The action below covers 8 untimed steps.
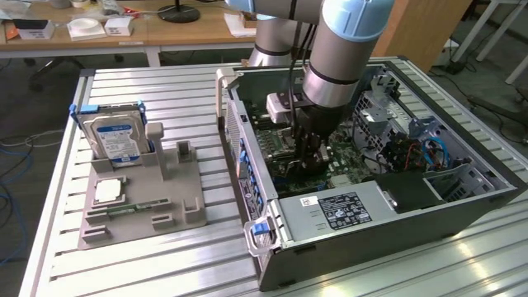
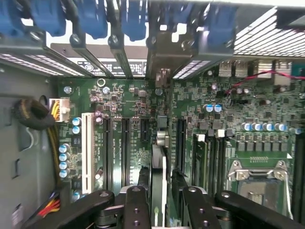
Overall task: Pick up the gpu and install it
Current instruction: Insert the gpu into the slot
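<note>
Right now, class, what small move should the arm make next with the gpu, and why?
Probably a small move straight up, off the gpu, with the fingers open. The gpu stands on edge in line with the black slots, at the gripper, with its bracket at the rear. Whether it is fully seated cannot be told.

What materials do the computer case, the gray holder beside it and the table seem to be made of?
The computer case looks like painted sheet metal: thin folded dark gray walls, perforated panels inside. The gray holder seems to be matte plastic, perhaps printed: uniform dull color, blocky molded slots. The table looks like bare aluminium: pale silvery slats with parallel grooves and soft reflections.
</note>
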Each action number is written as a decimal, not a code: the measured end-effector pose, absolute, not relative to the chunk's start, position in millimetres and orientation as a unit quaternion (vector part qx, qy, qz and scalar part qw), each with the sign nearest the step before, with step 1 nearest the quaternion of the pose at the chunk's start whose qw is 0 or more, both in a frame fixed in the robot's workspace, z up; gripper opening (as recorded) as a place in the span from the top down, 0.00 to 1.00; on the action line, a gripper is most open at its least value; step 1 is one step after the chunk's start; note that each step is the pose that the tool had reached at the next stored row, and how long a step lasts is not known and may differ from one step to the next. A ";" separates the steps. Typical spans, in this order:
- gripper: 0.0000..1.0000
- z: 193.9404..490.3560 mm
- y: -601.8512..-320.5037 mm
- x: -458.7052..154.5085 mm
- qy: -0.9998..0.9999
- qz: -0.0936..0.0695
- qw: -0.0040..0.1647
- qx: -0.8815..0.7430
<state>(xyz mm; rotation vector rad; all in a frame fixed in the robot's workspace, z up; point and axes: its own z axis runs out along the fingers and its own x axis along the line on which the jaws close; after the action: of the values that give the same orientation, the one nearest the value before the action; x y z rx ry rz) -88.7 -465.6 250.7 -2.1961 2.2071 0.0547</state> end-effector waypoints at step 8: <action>0.67 273.8 -465.6 -88.7 0.709 0.018 0.014 -0.705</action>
<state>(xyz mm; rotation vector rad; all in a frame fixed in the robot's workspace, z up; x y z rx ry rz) -88.7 -465.6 273.8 -2.1959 2.2068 0.0545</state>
